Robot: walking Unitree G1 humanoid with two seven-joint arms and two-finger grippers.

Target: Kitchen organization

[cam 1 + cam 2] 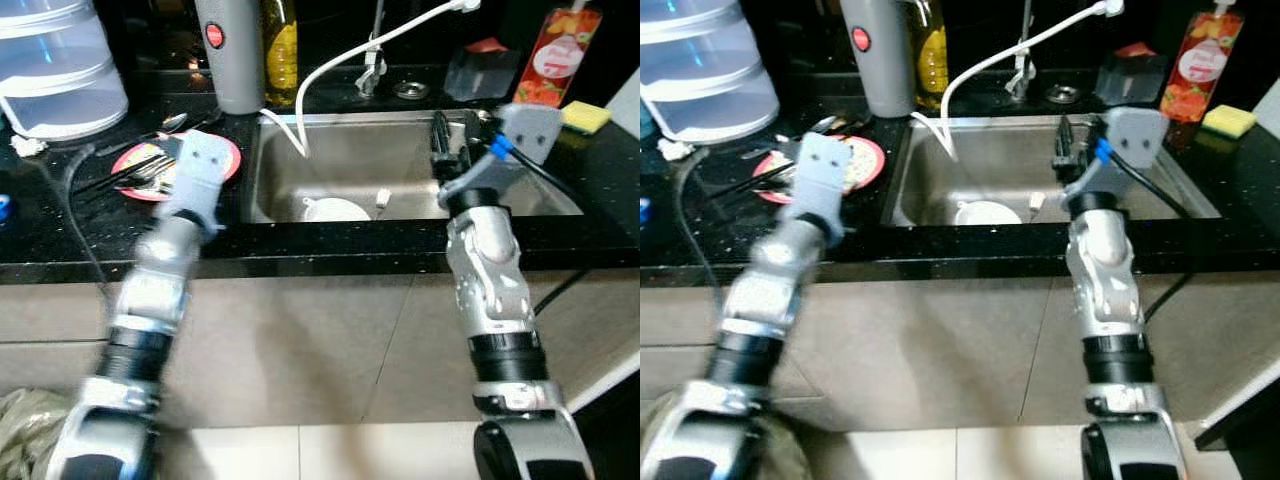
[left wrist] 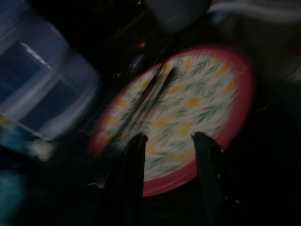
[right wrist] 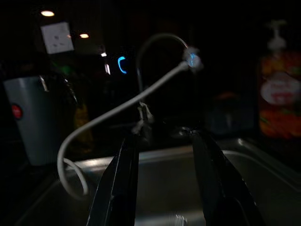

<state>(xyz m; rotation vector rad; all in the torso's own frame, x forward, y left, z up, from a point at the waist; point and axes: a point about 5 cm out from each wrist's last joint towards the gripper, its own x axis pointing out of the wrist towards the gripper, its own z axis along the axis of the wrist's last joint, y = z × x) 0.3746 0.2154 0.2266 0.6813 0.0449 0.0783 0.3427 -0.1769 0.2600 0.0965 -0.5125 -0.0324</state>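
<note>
Black counter (image 1: 60,235), steel sink (image 1: 350,160); both grippers' jaws parted, holding nothing.

A red-rimmed plate (image 2: 197,103) with green-and-yellow floral print; yellow sponge (image 1: 585,117); black countertop (image 1: 60,225).

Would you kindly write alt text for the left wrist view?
The left tool, its two black fingers apart, hovers over a red-rimmed floral plate with dark utensils lying across it, on a dark counter. A clear plastic container stands beside the plate; the picture is dim and blurred.
</note>
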